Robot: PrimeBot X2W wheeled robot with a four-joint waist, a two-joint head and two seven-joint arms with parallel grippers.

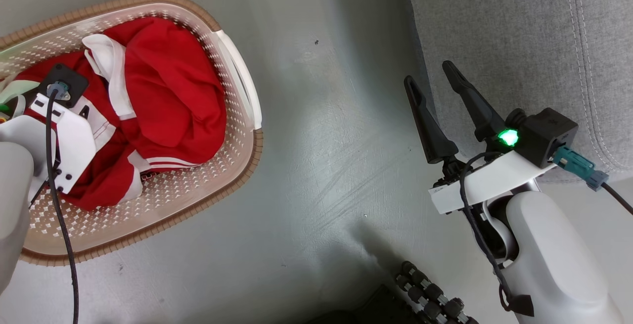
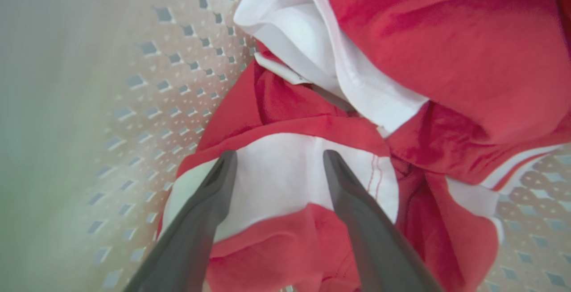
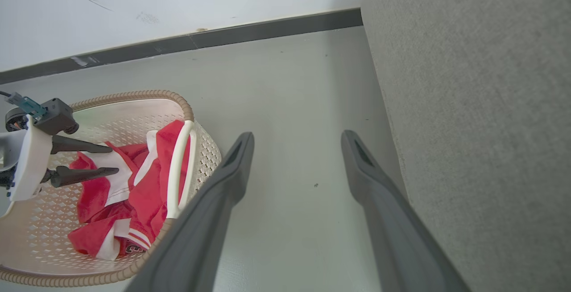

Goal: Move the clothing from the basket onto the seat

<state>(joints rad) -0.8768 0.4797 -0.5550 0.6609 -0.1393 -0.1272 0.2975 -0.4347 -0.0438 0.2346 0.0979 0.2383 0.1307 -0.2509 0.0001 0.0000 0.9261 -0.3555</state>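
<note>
A red-and-white garment [image 1: 168, 91] is pictured heaped in the laundry basket [image 1: 253, 152], the left gripper [image 2: 280, 156] poised over it, jaws spread; the right gripper [image 1: 428, 72] is held, jaws spread, beside the grey sofa cushion [image 1: 519, 42].

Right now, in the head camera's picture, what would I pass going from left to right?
Red and white clothing → the right-hand rim of its basket → bare floor → the open right gripper → the grey seat.
</note>
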